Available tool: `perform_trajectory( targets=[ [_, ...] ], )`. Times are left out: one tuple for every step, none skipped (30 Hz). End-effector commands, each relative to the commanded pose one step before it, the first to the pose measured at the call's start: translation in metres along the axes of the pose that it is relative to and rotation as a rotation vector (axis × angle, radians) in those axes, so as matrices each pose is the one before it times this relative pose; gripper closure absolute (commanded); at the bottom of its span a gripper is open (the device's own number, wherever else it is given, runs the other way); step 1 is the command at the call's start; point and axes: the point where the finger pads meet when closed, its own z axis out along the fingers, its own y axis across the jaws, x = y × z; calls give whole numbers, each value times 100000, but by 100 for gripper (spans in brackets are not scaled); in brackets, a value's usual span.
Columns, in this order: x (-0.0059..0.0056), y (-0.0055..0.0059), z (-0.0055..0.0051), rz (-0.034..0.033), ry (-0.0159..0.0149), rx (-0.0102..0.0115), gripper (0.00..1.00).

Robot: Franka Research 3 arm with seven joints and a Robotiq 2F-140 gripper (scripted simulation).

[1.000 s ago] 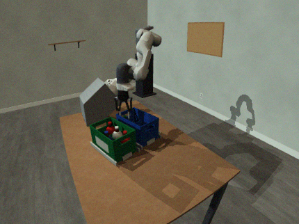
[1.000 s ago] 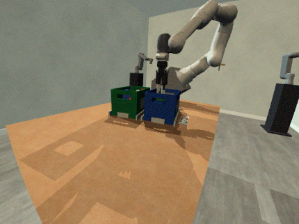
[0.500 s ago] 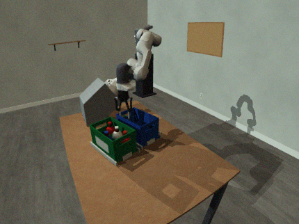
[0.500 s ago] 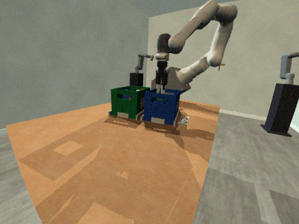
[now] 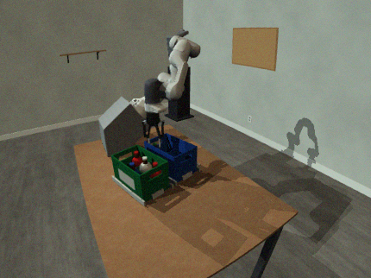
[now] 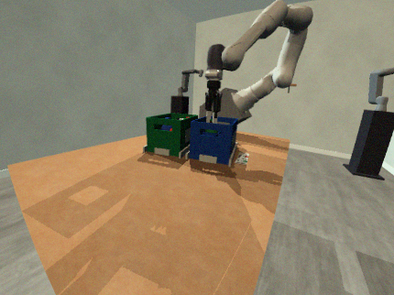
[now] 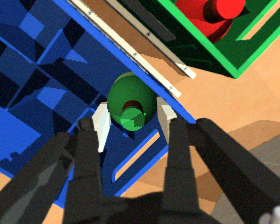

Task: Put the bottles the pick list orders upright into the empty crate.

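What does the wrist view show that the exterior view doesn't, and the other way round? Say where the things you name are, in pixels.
Only wrist: the green bottle (image 7: 126, 95) from above, in a corner compartment of the blue crate, between the gripper's (image 6: 213, 120) (image 7: 134, 125) spread fingertips, which stand clear of its cap.

Only exterior: the pick list (image 6: 242, 158) on the table beside the blue crate, too small to read, and the arm's raised links (image 6: 293, 49).

Both: the blue crate (image 6: 206, 145) (image 7: 20, 132), the green crate (image 6: 167, 137) (image 7: 257, 59), the table (image 6: 183, 209) (image 7: 215, 100) and the open gripper.
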Motion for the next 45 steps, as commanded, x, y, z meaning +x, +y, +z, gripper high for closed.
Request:
perform_trajectory(
  targets=[
    [107, -8, 15, -275, 291, 19, 62],
    [0, 0, 0, 0, 0, 0, 62],
    [0, 0, 0, 0, 0, 0, 62],
    [0, 0, 0, 0, 0, 0, 62],
    [0, 0, 0, 0, 0, 0, 62],
    [0, 0, 0, 0, 0, 0, 62],
    [0, 0, 0, 0, 0, 0, 62],
    [0, 0, 0, 0, 0, 0, 62],
    [0, 0, 0, 0, 0, 0, 62],
    [0, 0, 0, 0, 0, 0, 62],
    [0, 0, 0, 0, 0, 0, 62],
    [0, 0, 0, 0, 0, 0, 62],
    [0, 0, 0, 0, 0, 0, 62],
    [0, 0, 0, 0, 0, 0, 62],
    [0, 0, 0, 0, 0, 0, 62],
    [0, 0, 0, 0, 0, 0, 62],
    [0, 0, 0, 0, 0, 0, 62],
    [0, 0, 0, 0, 0, 0, 62],
    [0, 0, 0, 0, 0, 0, 62],
    [0, 0, 0, 0, 0, 0, 62],
    [0, 0, 0, 0, 0, 0, 62],
    [0, 0, 0, 0, 0, 0, 62],
    [0, 0, 0, 0, 0, 0, 62],
    [0, 0, 0, 0, 0, 0, 62],
    [0, 0, 0, 0, 0, 0, 62],
    [0, 0, 0, 0, 0, 0, 62],
    [0, 0, -267, 0, 0, 0, 62],
    [0, 0, -267, 0, 0, 0, 62],
    [0, 0, -267, 0, 0, 0, 62],
    [0, 0, -267, 0, 0, 0, 62],
    [0, 0, -267, 0, 0, 0, 62],
    [0, 0, -267, 0, 0, 0, 62],
    [0, 0, -267, 0, 0, 0, 62],
    [0, 0, -267, 0, 0, 0, 62],
    [0, 0, -267, 0, 0, 0, 62],
    [0, 0, -267, 0, 0, 0, 62],
    [0, 0, 0, 0, 0, 0, 62],
    [0, 0, 0, 0, 0, 0, 62],
    [0, 0, -267, 0, 0, 0, 62],
    [0, 0, -267, 0, 0, 0, 62],
    [0, 0, -267, 0, 0, 0, 62],
    [0, 0, -267, 0, 0, 0, 62],
    [0, 0, -267, 0, 0, 0, 62],
    [0, 0, -267, 0, 0, 0, 62],
    [0, 0, -267, 0, 0, 0, 62]
  ],
)
